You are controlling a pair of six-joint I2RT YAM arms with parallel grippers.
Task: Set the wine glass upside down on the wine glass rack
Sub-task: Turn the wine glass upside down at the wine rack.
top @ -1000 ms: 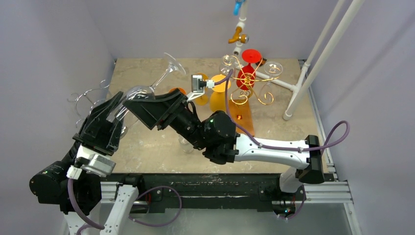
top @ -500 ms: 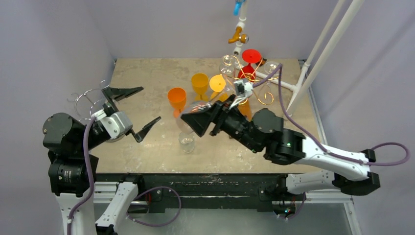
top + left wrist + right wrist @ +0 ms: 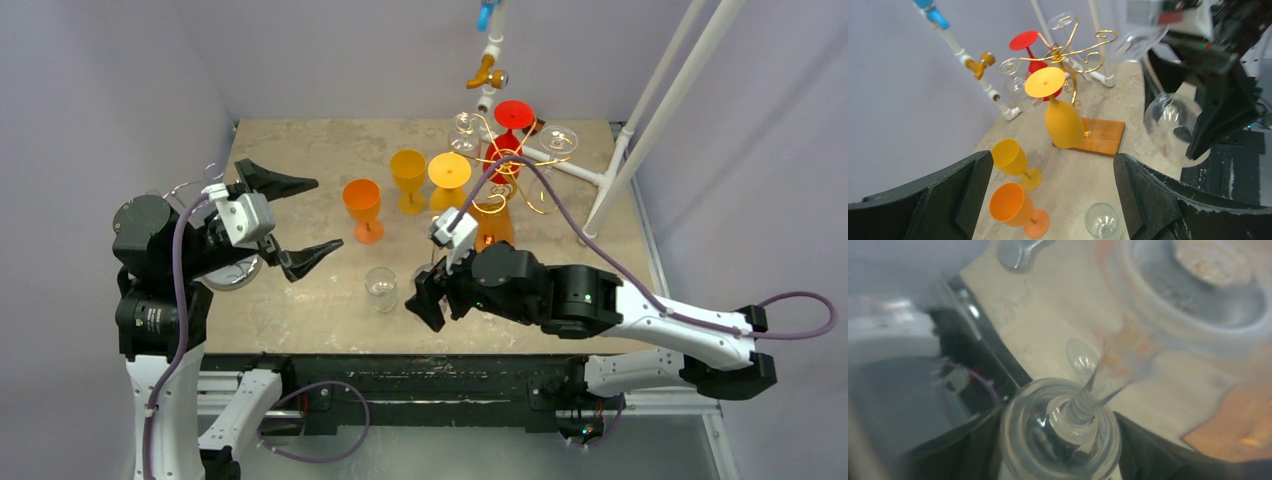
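Observation:
A clear wine glass (image 3: 1060, 440) sits by its bowl between my right gripper's fingers (image 3: 1168, 450); its stem and foot (image 3: 1193, 290) point up toward the wrist camera. In the left wrist view the same bowl (image 3: 1173, 127) shows between the black right fingers. My right gripper (image 3: 425, 295) hangs over the table's front middle, shut on the glass. The gold wire wine glass rack (image 3: 505, 165) stands on a wooden base (image 3: 497, 240) at the back, with red, yellow and clear glasses hanging upside down. My left gripper (image 3: 330, 212) is wide open at the left, holding nothing.
An orange glass (image 3: 362, 205) and a yellow glass (image 3: 408, 175) stand upright mid-table. Another clear glass (image 3: 381, 288) stands just left of the right gripper. White pipes (image 3: 640, 110) rise at the back right, close to the rack.
The left gripper opened, let go of the glass and came down. The right arm took the glass away to the right, then pulled back toward the front middle.

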